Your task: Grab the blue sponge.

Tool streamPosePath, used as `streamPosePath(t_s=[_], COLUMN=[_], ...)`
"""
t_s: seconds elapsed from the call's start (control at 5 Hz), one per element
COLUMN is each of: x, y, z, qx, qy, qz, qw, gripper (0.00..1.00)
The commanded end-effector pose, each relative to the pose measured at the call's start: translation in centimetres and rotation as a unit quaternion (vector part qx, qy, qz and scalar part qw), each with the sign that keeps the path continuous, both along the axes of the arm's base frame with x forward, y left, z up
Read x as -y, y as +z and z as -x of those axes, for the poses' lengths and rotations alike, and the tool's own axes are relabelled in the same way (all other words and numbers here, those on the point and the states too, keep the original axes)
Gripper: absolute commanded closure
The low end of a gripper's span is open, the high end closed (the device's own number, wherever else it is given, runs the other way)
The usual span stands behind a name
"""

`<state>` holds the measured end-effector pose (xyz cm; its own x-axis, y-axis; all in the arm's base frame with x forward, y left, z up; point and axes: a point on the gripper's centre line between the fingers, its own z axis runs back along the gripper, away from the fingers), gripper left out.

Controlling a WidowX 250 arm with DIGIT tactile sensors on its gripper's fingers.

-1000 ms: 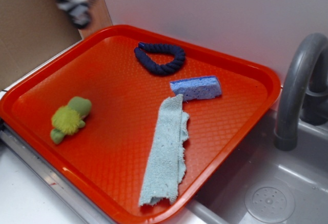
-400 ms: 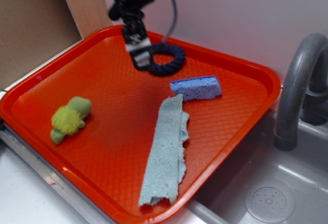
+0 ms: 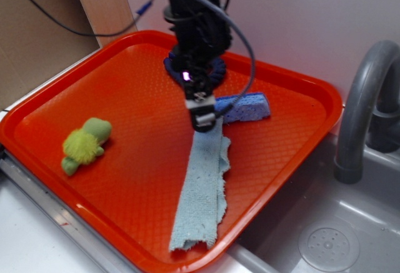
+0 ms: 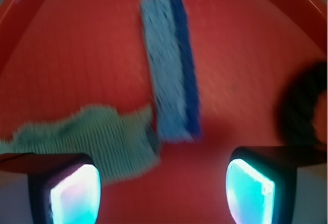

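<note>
Two fingers (image 4: 74,193) spread; gripper (image 3: 204,118) above blue sponge (image 3: 247,107)

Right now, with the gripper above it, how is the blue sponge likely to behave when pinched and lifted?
The blue sponge looks like porous foam, so it will probably squash somewhat and weigh little. Its flat block shape lying on the tray suggests no rolling. One end touches the cloth strip, which might drag along. The gripper stands open, wider than the sponge.

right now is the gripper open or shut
Open: in the wrist view the gripper has its two fingers wide apart, nothing between them; the blue sponge lies ahead.
</note>
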<state>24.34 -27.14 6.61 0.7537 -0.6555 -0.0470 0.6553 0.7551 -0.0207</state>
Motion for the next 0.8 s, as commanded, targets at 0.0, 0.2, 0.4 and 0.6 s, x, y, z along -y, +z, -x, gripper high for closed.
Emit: streamPosePath(t_s=[0.0, 0.2, 0.4, 0.6], x=[1.3, 1.4, 1.7, 1.8], y=[0.1, -0.9, -1.4, -1.3], z=[-1.6, -2.4, -1.9, -1.0], qx=[0.005, -0.012, -0.009, -0.006], qy=[0.03, 0.03, 0.031, 0.03], qz=[0.009, -0.007, -0.017, -0.019], qw=[0.999, 0.999, 0.999, 0.999], gripper=[0.0, 0.0, 1.0, 1.0])
